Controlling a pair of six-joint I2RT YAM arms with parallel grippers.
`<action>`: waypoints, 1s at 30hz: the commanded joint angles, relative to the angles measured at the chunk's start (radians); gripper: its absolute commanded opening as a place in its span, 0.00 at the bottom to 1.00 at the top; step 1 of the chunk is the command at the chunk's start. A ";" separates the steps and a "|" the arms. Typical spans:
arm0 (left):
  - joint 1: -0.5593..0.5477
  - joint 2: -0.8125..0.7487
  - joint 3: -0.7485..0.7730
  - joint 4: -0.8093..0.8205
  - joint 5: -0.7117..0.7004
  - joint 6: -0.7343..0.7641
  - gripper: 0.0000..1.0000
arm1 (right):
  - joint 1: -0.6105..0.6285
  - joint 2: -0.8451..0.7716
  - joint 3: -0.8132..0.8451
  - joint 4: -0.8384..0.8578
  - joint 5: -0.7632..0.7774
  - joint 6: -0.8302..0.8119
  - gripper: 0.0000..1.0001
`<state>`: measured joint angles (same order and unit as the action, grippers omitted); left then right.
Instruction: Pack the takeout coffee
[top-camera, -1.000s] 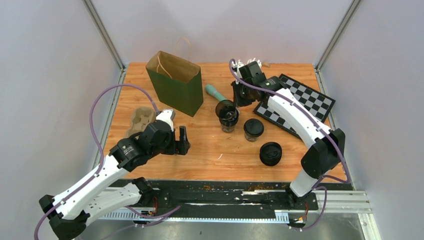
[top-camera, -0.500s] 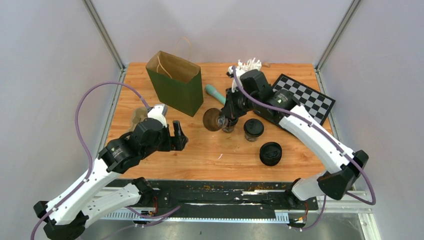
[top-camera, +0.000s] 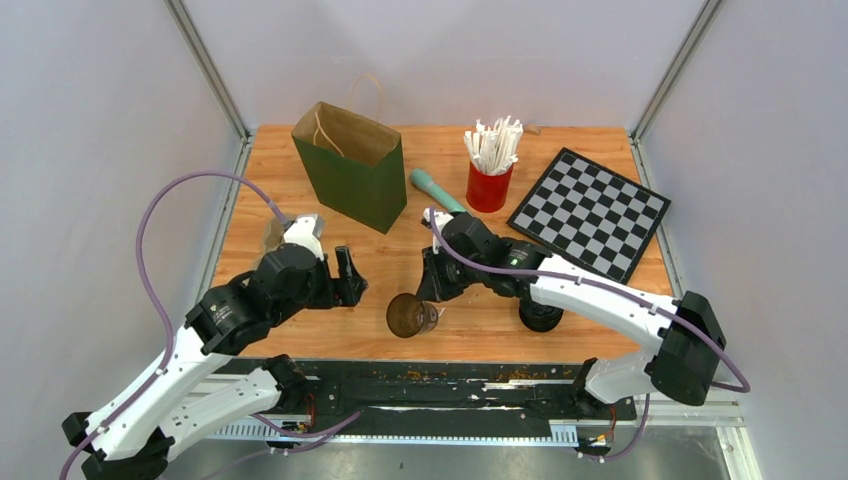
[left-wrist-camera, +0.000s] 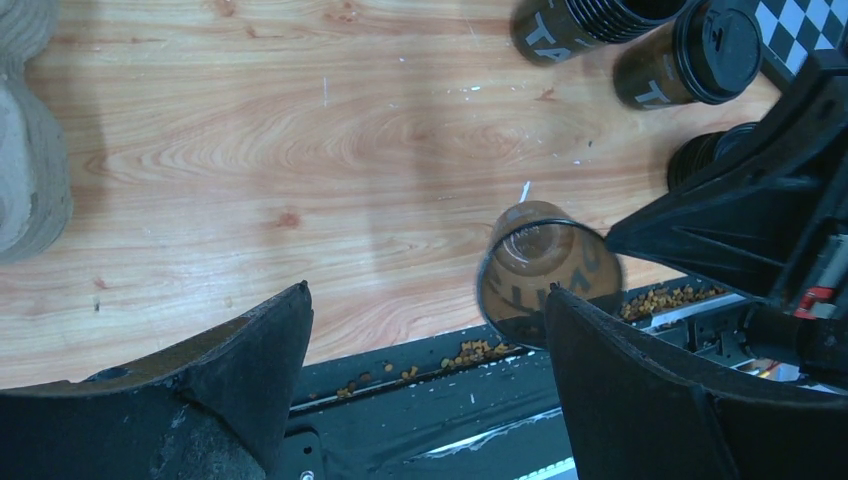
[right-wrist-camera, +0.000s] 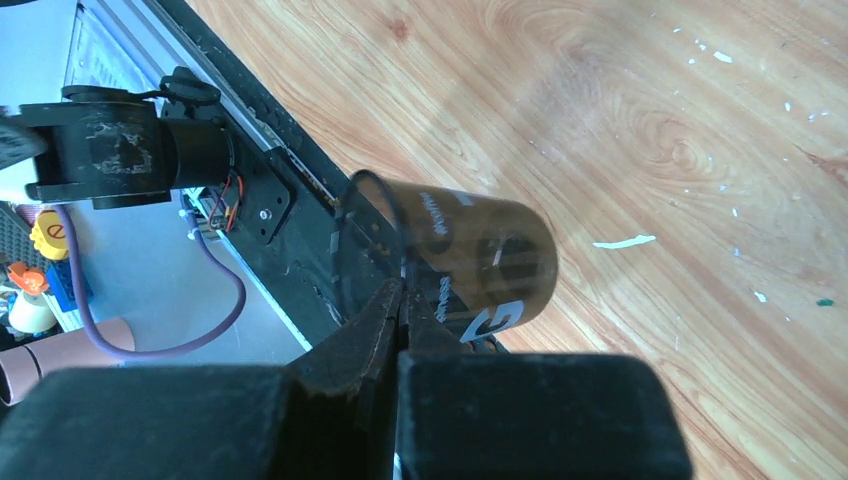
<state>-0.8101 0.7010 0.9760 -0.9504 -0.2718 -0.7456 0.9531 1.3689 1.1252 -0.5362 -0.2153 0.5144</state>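
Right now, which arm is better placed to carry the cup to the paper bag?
Right. The right pincer is already shut on the rim of the cup; the left pincer is open and holds nothing.

Top: from high behind the near edge, looking down over the whole table (top-camera: 480, 335). Wrists: close, facing down, both sharing the brown cup (left-wrist-camera: 545, 270).

Tray (left-wrist-camera: 28, 160) cut by left edge; cup stack (left-wrist-camera: 585, 25) cut at top; lids (top-camera: 541, 316) partly behind R arm
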 joint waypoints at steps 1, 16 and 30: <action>0.000 -0.008 -0.012 -0.007 -0.014 -0.004 0.92 | 0.005 0.033 -0.043 0.196 -0.027 0.053 0.00; 0.000 0.025 -0.142 0.058 0.058 -0.045 0.92 | 0.006 0.069 -0.090 0.176 0.027 0.010 0.03; 0.000 0.134 -0.306 0.265 0.136 -0.085 0.85 | 0.006 -0.088 -0.108 0.064 0.081 -0.011 0.19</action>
<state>-0.8101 0.8440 0.6914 -0.7731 -0.1574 -0.7918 0.9550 1.3159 1.0130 -0.4480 -0.1585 0.5217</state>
